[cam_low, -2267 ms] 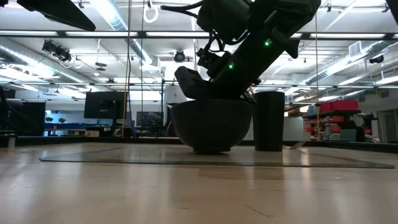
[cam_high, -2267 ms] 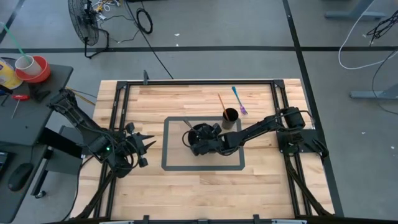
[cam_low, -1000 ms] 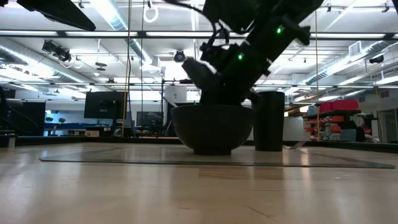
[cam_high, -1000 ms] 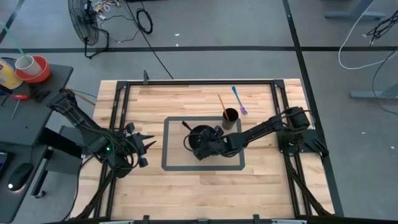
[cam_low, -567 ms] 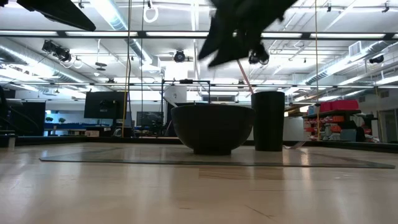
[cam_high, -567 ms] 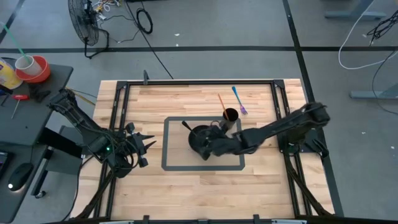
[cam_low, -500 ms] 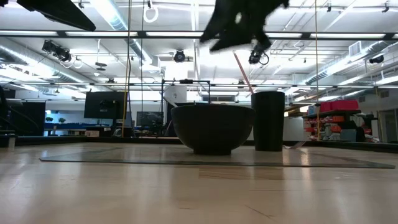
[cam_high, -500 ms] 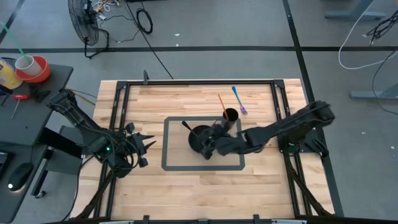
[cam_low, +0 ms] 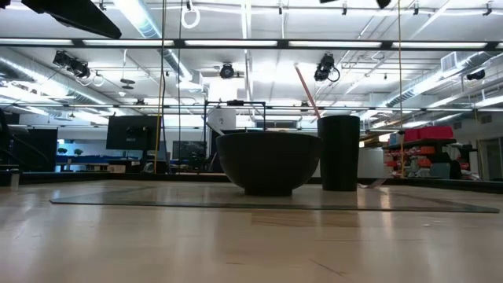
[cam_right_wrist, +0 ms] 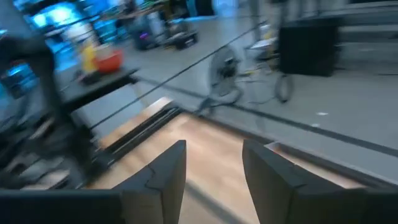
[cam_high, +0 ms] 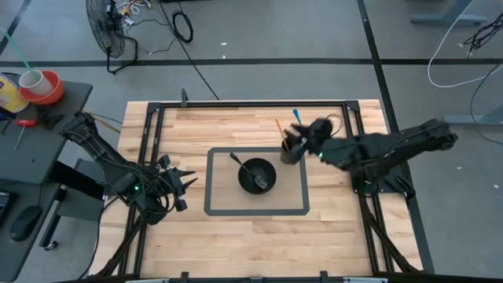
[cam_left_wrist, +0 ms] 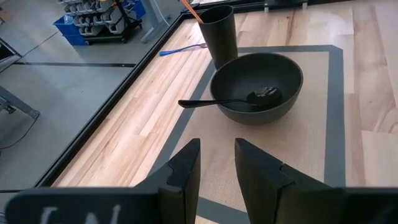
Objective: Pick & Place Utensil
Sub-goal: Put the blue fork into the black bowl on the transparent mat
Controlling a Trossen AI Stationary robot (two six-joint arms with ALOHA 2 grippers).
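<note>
A black bowl sits on the grey-bordered mat. A dark spoon lies in it, its head on the bowl's floor and its handle leaning over the rim. Behind the bowl stands a black cup holding an orange stick. A blue and purple utensil lies flat on the wood beyond the cup. My right gripper is open and empty, high above the cup. My left gripper waits open at the mat's left side.
The black frame rails run along the table's edges. The mat has bare room to the left of and in front of the bowl. Off the table to the left stand a side table with a red cup and a floor fan.
My right gripper has risen out of the bowl, out of the low view, and swung toward the table's far right, ending above the cup. The spoon has stayed in the bowl. The left arm has kept still.
</note>
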